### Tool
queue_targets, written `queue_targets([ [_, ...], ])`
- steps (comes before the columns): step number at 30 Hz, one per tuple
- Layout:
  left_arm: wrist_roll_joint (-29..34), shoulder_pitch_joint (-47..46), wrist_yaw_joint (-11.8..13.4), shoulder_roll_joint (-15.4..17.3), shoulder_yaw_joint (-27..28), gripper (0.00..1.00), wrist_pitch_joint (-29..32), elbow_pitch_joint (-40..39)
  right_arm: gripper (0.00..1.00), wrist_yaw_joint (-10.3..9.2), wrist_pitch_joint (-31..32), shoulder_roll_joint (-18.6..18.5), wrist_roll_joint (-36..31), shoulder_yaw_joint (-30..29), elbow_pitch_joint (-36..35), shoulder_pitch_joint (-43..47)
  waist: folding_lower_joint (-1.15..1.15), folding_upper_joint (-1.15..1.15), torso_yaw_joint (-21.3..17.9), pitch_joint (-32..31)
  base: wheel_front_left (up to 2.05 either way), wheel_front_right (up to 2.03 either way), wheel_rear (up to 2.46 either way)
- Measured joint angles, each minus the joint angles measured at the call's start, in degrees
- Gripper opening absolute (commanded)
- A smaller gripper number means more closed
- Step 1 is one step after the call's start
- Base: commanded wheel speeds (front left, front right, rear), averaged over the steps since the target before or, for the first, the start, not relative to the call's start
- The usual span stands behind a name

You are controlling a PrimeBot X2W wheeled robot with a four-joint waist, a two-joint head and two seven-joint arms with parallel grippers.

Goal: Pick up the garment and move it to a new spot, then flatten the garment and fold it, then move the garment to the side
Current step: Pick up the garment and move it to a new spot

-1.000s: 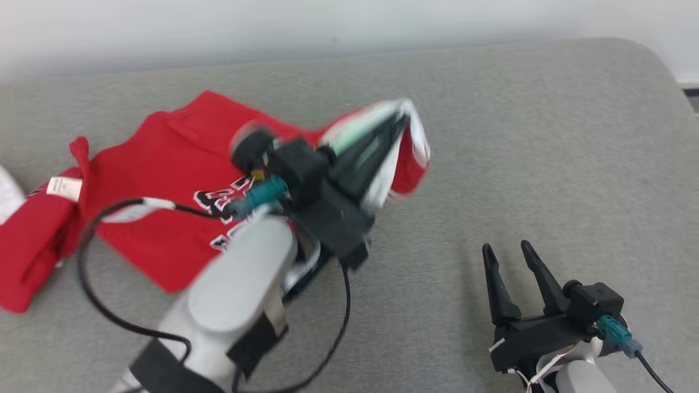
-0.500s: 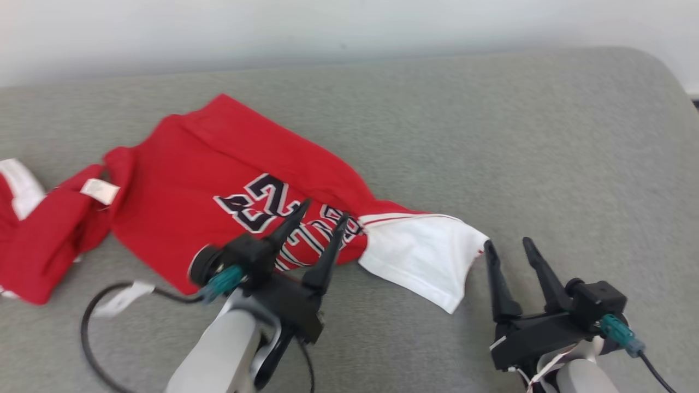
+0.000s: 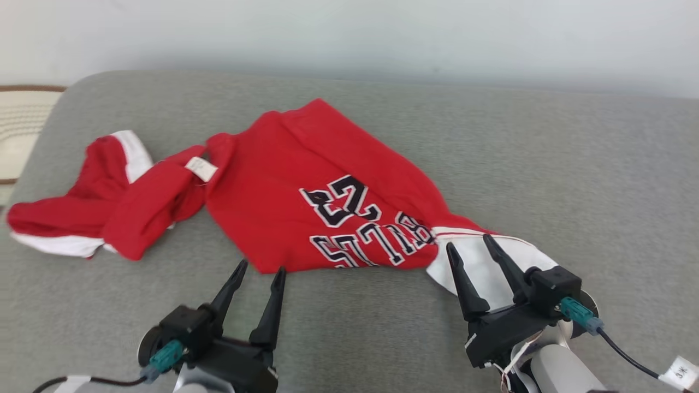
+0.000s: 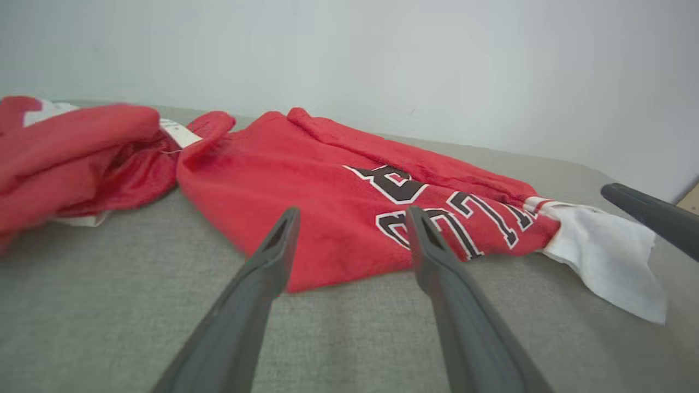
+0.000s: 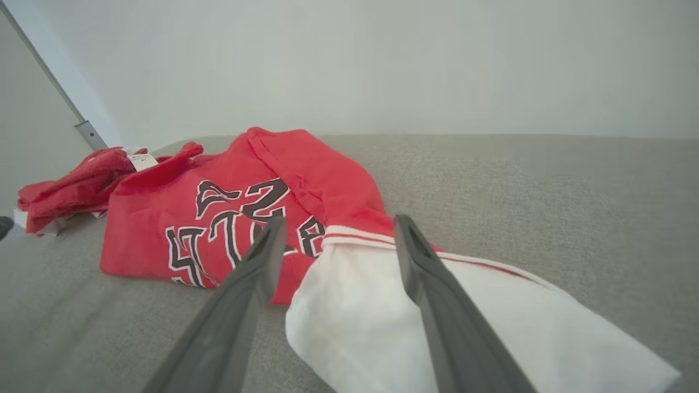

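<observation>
Grey padded surface (image 3: 546, 164) takes up most of the head view. Red garment (image 3: 284, 180) lies across it from 9 o'clock to about 4 o'clock, crumpled, black-and-white lettering (image 3: 360, 224) face up. Its bunched end (image 3: 125, 202) sits at 9 o'clock, folded over itself with white trim showing. White sleeve (image 5: 349, 305) trails out at 4 o'clock, lying flat on the surface.

Left gripper (image 3: 262, 265) at 7 o'clock, fingers spread wide, empty, tips just short of the garment's near edge. Right gripper (image 3: 467, 241) at 5 o'clock, fingers also wide, empty, poised over the white sleeve; cannot tell whether they touch it. Small white label (image 3: 200, 168) sticks out at about 10 o'clock, where the body meets the bunch.

Judgement: garment is set down and released, so the flatten step looks to be in hand, fold not yet begun. Next move likely calls for the right fingers to close on the sleeve and the left to take the near edge or the bunch, then pull apart toward 3 and 9 o'clock.
</observation>
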Motion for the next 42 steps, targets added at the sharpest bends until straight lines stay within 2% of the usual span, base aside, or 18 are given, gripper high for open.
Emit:
queue_targets([
  [7, -1.1, 3.6, 0.0, 0.0, 2.3, 1.00, 0.0, -0.3, 1.00, 0.00, 0.0, 1.0, -1.5, -1.3, 8.5, -2.0, 0.00, 0.00, 4.9, 0.1, 0.00, 0.00, 0.00],
  [14, -1.8, 4.2, -0.2, 0.0, 2.5, 1.00, 0.0, -0.4, 1.00, 0.00, 0.0, 2.2, -5.2, -5.9, 15.4, -3.2, 0.00, 0.01, 7.7, 0.8, 0.00, 0.00, 0.00],
  [15, -1.9, 4.2, -0.2, 0.0, 2.4, 1.00, 0.0, -0.5, 0.78, 0.00, 0.0, 2.4, -5.5, -6.4, 15.8, -3.2, 0.00, 0.01, 7.8, 0.9, 0.00, 0.00, 0.00],
  [16, -1.9, 4.2, -0.1, 0.0, 2.4, 1.00, 0.0, -0.6, 0.44, 0.00, 0.0, 2.6, -5.8, -6.8, 16.0, -3.2, 0.00, 0.01, 7.9, 1.0, 0.00, 0.00, 0.00],
  [17, -2.0, 4.2, -0.1, 0.0, 2.4, 1.00, 0.0, -0.7, 0.33, 0.00, 0.0, 2.7, -6.2, -7.1, 16.0, -3.3, 0.00, 0.01, 7.8, 1.1, 0.00, 0.00, 0.00],
  [19, -2.3, 4.2, -0.1, 0.0, 2.4, 1.00, 0.0, -0.9, 0.00, 0.00, 0.0, 2.8, -6.6, -7.7, 15.9, -3.4, 0.00, 0.01, 7.5, 1.1, 0.00, 0.00, 0.00],
  [22, -2.4, 4.2, -0.2, 0.0, 2.2, 1.00, 0.0, -1.0, 0.03, 0.00, 0.0, 2.7, -6.7, -8.6, 15.3, -3.0, 0.00, 0.01, 6.9, 1.1, 0.00, 0.00, 0.00],
  [23, -2.5, 4.2, -0.2, 0.0, 2.1, 1.00, 0.0, -1.0, 0.22, 0.00, 0.0, 2.7, -6.8, -8.8, 15.1, -2.8, 0.00, 0.01, 6.7, 1.1, 0.00, 0.00, 0.00],
  [24, -2.6, 4.2, -0.2, 0.0, 2.0, 1.00, 0.0, -1.0, 0.24, 0.00, 0.0, 2.5, -7.0, -8.8, 14.9, -2.5, 0.00, 0.01, 6.5, 1.0, 0.00, 0.00, 0.00],
  [25, -2.7, 4.2, -0.2, 0.0, 1.9, 1.00, 0.0, -0.9, 0.14, 0.00, 0.0, 2.4, -7.1, -8.8, 14.8, -2.0, 0.00, 0.01, 6.3, 0.9, 0.00, 0.00, 0.00],
  [26, -3.0, 4.2, -0.2, 0.0, 1.8, 1.00, 0.0, -0.9, 0.14, 0.00, 0.0, 2.2, -7.1, -8.8, 14.9, -1.4, 0.00, 0.01, 6.0, 0.9, 0.00, 0.00, 0.00],
  [27, -3.3, 4.3, -0.2, 0.0, 1.7, 1.00, 0.0, -0.8, 0.00, 0.00, 0.0, 2.1, -7.1, -8.9, 14.8, -0.7, 0.00, 0.01, 5.8, 0.8, 0.00, 0.00, 0.00],
  [36, -3.8, 5.0, -0.4, 0.0, 1.2, 1.00, 0.0, -0.8, 0.00, 0.00, 0.0, 0.0, -6.7, -10.8, 9.9, 0.8, 0.00, 0.01, 4.6, -0.1, 0.00, 0.00, 0.00],
  [42, -3.9, 5.2, -0.4, 0.0, 1.4, 1.00, 0.0, -0.5, 0.00, 0.00, 0.0, -6.8, -9.0, -16.7, 1.4, -2.0, 0.00, 0.01, 3.5, -0.9, 0.00, 0.00, 0.00],
])
